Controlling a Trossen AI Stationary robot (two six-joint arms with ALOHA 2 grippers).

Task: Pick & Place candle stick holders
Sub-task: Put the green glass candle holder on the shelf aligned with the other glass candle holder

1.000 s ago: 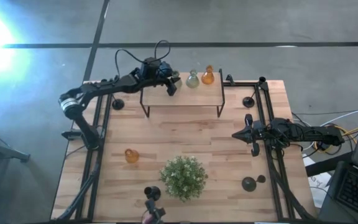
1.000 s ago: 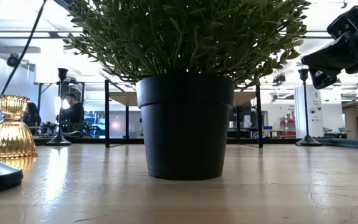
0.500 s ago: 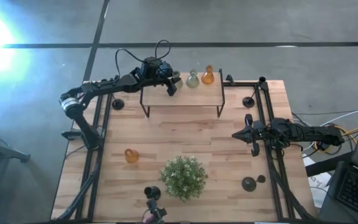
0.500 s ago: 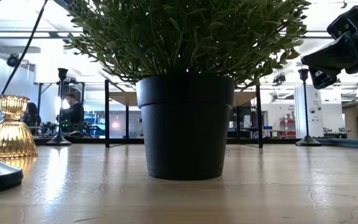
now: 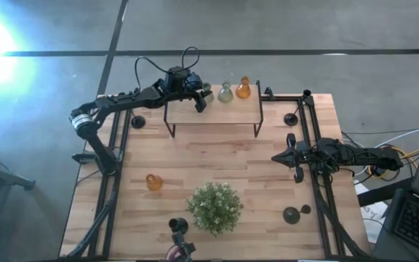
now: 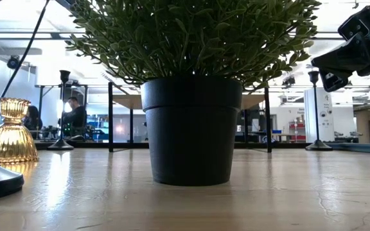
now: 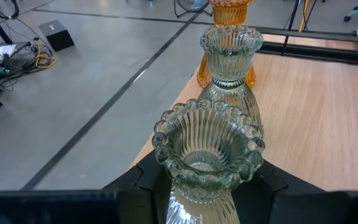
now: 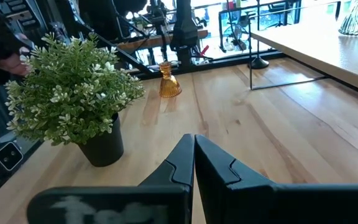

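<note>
Left gripper (image 5: 202, 98), at twelve o'clock over the raised wooden shelf (image 5: 213, 113), is part open around a ribbed grey-green glass vase (image 7: 207, 155). Right gripper (image 5: 292, 156), at three o'clock, is closed and empty.

Overhead cam looked straight down; low cam sat at tabletop level, close in front of the potted plant (image 6: 191, 128), which both showed.

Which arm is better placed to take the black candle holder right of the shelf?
Right: its empty, shut claw is near that holder; the left claw is part open around a glass vase.
</note>
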